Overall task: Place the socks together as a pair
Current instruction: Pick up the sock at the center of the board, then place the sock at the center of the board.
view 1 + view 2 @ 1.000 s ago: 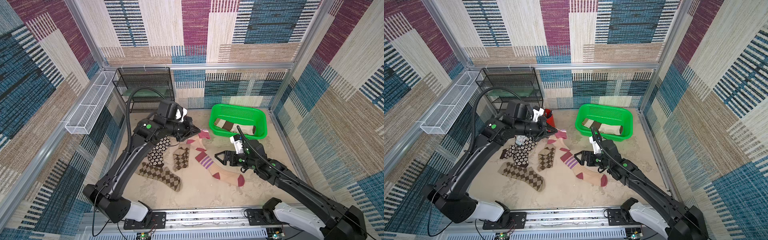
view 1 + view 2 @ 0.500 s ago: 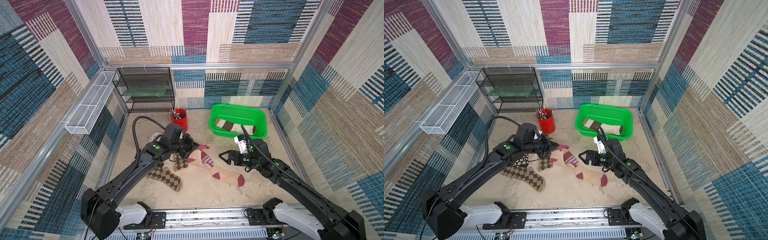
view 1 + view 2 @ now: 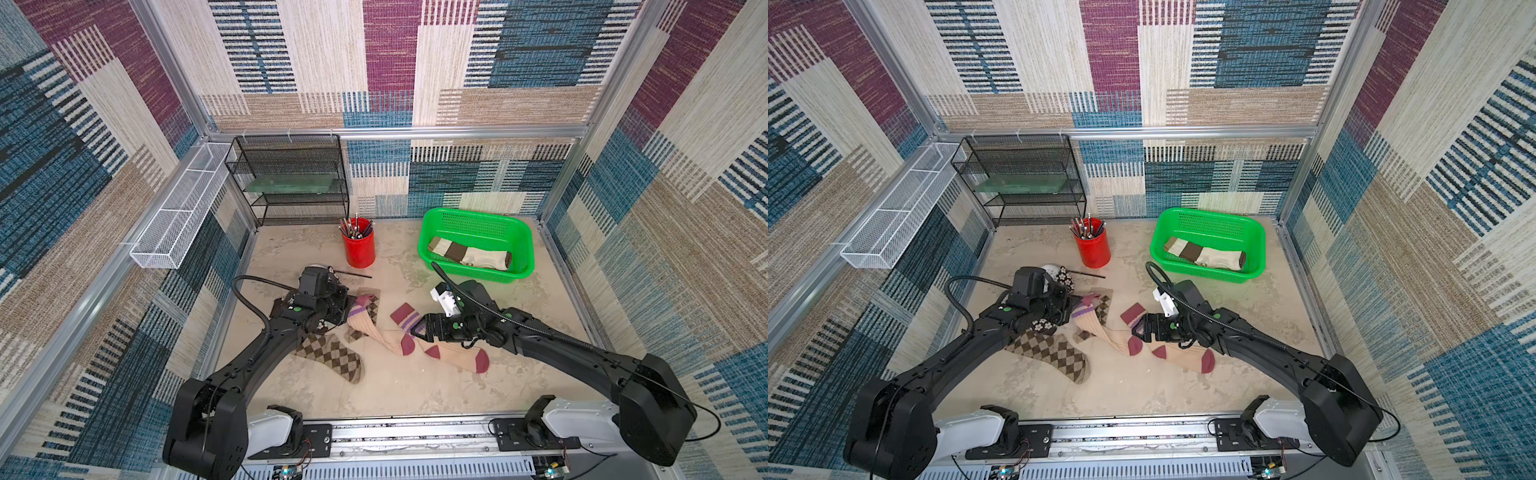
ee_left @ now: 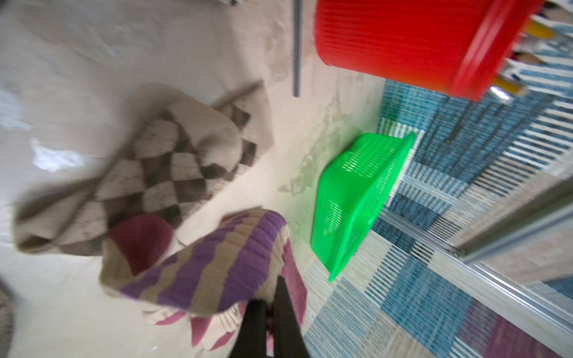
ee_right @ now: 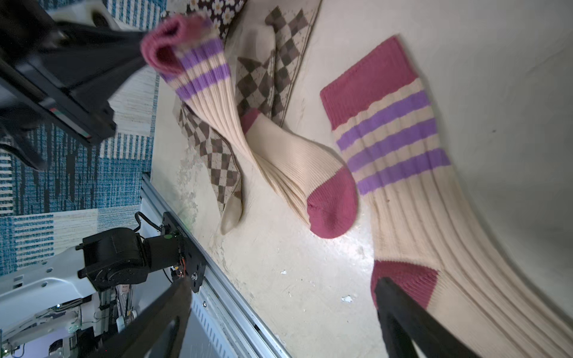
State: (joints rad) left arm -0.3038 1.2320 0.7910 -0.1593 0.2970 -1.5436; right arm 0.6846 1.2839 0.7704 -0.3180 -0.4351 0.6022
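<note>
Two beige socks with purple stripes and maroon toes are mid-table. One striped sock (image 3: 446, 351) (image 5: 403, 192) lies flat. My left gripper (image 3: 347, 311) (image 4: 270, 299) is shut on the maroon cuff of the other striped sock (image 3: 384, 336) (image 4: 210, 266) (image 5: 279, 148), lifting it slightly. That sock's toe rests beside the flat one. My right gripper (image 3: 419, 329) (image 5: 282, 283) is open low over the flat sock, nothing between its fingers. Two argyle socks (image 3: 332, 357) (image 4: 173, 167) and a flowered sock (image 3: 1042, 326) lie under and around the left arm.
A green basket (image 3: 428, 232) at the back right holds a cream-brown sock (image 3: 469, 253). A red cup (image 3: 359, 251) of pens stands mid-back, with a loose black stick in front of it. A black wire shelf (image 3: 291, 183) and a white mesh tray (image 3: 178, 216) are back left.
My left gripper has come down and toward the front with the striped sock, laying its toe next to the flat one. The right gripper has shifted slightly left, still open.
</note>
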